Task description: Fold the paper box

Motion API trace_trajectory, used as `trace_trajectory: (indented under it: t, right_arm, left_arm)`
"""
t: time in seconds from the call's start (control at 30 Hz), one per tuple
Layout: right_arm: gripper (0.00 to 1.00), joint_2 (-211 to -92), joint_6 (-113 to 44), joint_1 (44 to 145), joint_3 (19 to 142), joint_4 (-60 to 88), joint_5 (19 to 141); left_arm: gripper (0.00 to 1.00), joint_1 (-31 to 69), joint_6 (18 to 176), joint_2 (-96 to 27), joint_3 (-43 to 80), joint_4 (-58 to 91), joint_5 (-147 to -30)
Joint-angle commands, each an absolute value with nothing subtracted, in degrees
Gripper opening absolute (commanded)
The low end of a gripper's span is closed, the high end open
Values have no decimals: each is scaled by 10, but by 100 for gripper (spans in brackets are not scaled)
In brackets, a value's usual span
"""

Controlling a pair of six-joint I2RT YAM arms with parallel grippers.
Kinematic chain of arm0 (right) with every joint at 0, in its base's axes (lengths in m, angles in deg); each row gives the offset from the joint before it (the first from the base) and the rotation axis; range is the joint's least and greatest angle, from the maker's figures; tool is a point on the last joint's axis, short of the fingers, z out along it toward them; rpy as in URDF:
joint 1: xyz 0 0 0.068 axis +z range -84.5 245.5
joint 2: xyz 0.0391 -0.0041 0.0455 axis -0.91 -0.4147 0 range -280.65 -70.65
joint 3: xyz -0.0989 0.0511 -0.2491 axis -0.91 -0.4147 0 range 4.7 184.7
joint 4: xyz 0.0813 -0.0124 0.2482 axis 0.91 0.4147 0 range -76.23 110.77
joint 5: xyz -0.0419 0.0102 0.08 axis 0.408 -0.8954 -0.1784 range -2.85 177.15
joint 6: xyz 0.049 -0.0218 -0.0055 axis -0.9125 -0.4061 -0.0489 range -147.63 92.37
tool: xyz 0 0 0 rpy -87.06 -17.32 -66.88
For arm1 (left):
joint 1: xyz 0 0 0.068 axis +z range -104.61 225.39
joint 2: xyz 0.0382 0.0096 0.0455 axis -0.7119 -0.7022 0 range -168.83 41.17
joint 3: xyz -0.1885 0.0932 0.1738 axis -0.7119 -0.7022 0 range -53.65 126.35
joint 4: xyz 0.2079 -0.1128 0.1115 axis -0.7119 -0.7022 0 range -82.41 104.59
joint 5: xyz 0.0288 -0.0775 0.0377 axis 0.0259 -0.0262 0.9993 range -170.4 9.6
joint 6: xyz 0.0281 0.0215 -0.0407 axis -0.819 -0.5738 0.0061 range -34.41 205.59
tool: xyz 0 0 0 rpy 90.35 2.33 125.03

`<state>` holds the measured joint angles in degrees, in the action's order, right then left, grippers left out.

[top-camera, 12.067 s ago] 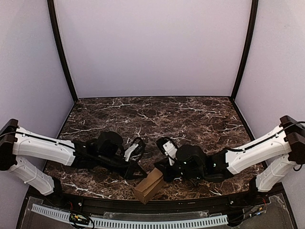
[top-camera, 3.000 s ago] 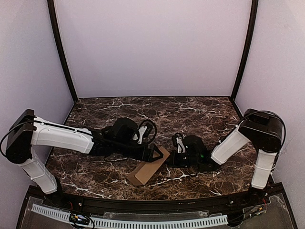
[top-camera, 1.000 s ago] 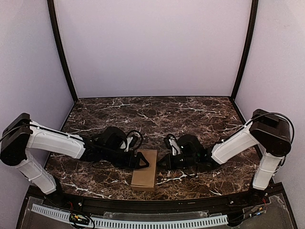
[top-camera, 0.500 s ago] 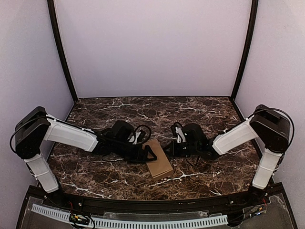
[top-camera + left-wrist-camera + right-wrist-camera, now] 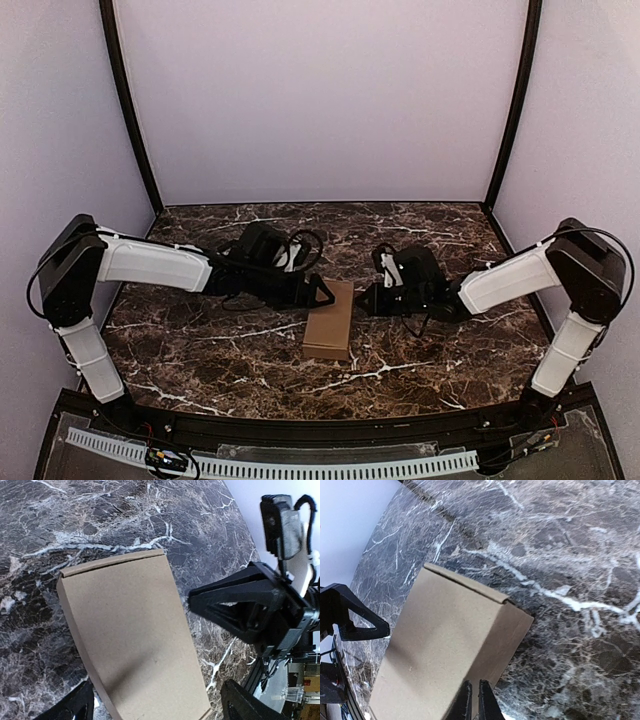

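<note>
The paper box (image 5: pixel 330 320) is a closed, narrow brown cardboard box lying flat on the marble table (image 5: pixel 200 350), its long side running front to back. In the left wrist view the paper box (image 5: pixel 135 635) fills the centre. My left gripper (image 5: pixel 157 710) is open, with one finger on each side of the box's end. The far finger stands a little clear of the cardboard. From above, the left gripper (image 5: pixel 318 293) sits at the box's far left corner. My right gripper (image 5: pixel 474 702) is shut on nothing, its tips at the side wall of the paper box (image 5: pixel 445 645). It is at the box's far right corner (image 5: pixel 362 300).
The two grippers face each other over the box's far end, a few centimetres apart. The right gripper (image 5: pixel 250 610) looms close in the left wrist view. Lilac walls and black corner posts (image 5: pixel 130 110) close the table on three sides. A white cable rail (image 5: pixel 300 465) runs along the near edge.
The box has slid away from the near edge and turned from a slant to nearly straight. Both grippers moved back with it. The right fingers have parted a hair.
</note>
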<state>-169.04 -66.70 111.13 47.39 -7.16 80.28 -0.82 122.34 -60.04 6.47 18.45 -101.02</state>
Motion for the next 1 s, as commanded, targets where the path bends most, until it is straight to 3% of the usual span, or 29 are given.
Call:
trace_trajectory:
  t: [0.0,0.17,0.4,0.5,0.57,0.97]
  right_arm:
    - [11,-1629,-615,1093,465,-16,864]
    - [36,-1551,-572,1080,456,36,933]
    - [58,-1438,-502,1074,463,119,991]
    - [77,-1380,-474,1073,467,160,1025]
    - [98,-1343,-452,1072,471,190,1058]
    - [99,-1195,-360,1071,516,290,1149]
  left_arm:
    - [88,-6,1158,-579,96,75,-950]
    - [89,-4,1110,-550,129,-16,-871]
    - [91,-4,1062,-480,163,-112,-771]
    - [93,-5,1047,-440,174,-140,-729]
    - [97,-5,1041,-415,179,-157,-713]
    - [99,-5,960,-279,184,-236,-592]
